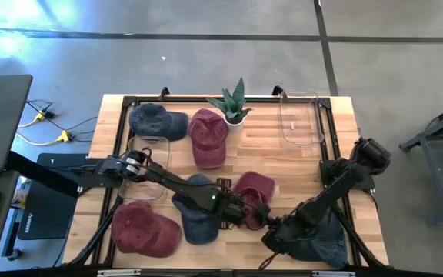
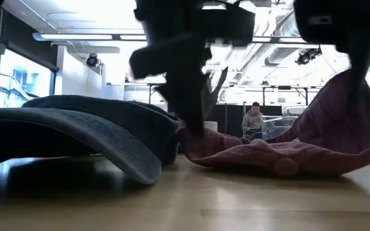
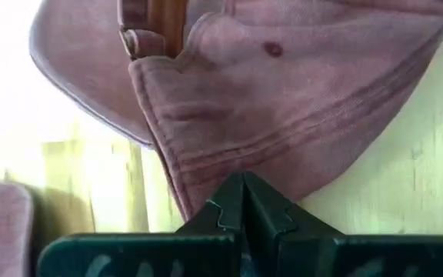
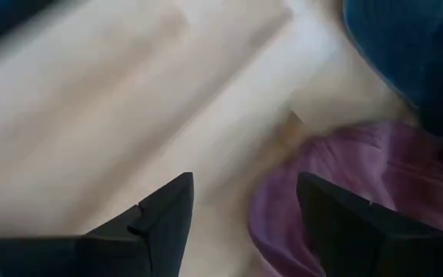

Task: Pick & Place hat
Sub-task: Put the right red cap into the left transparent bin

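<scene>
Near the counter's (image 1: 325, 173) front edge, the maroon hat (image 1: 254, 187) lies between both arms. Left gripper (image 1: 228, 200) has its jaws together, pinching the hat's rim; right gripper (image 1: 270, 231) sits just beside it, jaws apart, holding nothing.

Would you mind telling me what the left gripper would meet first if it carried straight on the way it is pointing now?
Probably the maroon cap. The shut left gripper points straight at its edge, and the fabric looks pressed right against the fingertips, though the exact gap is hard to judge.
</scene>
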You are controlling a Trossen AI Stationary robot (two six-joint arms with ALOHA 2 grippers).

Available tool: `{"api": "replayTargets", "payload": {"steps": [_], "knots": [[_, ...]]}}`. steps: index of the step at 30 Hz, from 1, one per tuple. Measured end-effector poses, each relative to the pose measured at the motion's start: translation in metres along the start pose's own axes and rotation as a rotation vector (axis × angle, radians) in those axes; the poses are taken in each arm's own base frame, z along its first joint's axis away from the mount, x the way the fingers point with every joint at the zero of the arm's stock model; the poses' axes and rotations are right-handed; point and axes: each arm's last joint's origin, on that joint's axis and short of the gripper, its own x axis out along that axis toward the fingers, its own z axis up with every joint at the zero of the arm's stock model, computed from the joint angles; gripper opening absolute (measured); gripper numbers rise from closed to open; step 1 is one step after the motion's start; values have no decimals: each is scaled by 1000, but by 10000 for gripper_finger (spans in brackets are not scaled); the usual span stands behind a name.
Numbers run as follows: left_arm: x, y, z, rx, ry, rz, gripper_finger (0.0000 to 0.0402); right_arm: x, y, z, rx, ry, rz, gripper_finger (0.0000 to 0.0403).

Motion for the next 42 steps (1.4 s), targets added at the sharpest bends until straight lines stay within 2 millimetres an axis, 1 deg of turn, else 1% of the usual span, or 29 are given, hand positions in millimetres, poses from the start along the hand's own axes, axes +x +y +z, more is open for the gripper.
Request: {"api": "replayTargets", "payload": {"steps": [2,5,8,10,13,15,16,20,22,24,27,31,34,37,39,42], "knots": [[-5,2,2,-15,-21,9,0,7,-2,3,-58,87,7,219],[-9,3,-2,-19,5,29,0,26,-2,1,-113,257,23,206],[-17,4,-1,-27,-11,67,0,38,-3,1,-118,391,-87,183],[-22,3,-5,-11,4,94,0,40,-4,3,-103,449,-122,152],[-31,-3,-6,7,-26,105,0,39,-6,2,-33,487,-91,77],[-34,-9,-8,44,-32,110,0,35,-9,-1,25,503,-59,24],[-35,-13,-8,68,-37,114,0,32,-9,-4,55,508,-45,13],[-42,-30,-8,145,-97,107,0,11,-15,-11,222,463,-45,23],[-43,-36,-5,168,-146,85,1,-3,-17,-16,307,406,-43,10],[-41,-41,-1,205,-207,40,3,-14,-18,-21,399,336,-30,5],[-36,-44,8,269,-313,-51,15,-29,-20,-29,543,220,-37,11],[-35,-42,22,308,-450,-223,57,-37,-17,-43,608,142,-36,3],[-22,-39,29,295,-479,-282,109,-40,-16,-48,643,82,-32,6],[-6,-34,27,292,-437,-242,168,-40,-15,-52,652,37,-27,3],[-1,-30,32,262,-461,-199,205,-41,-14,-53,654,23,-42,4],[4,-27,31,184,-437,-127,249,-43,-15,-53,657,11,-61,3]]}}
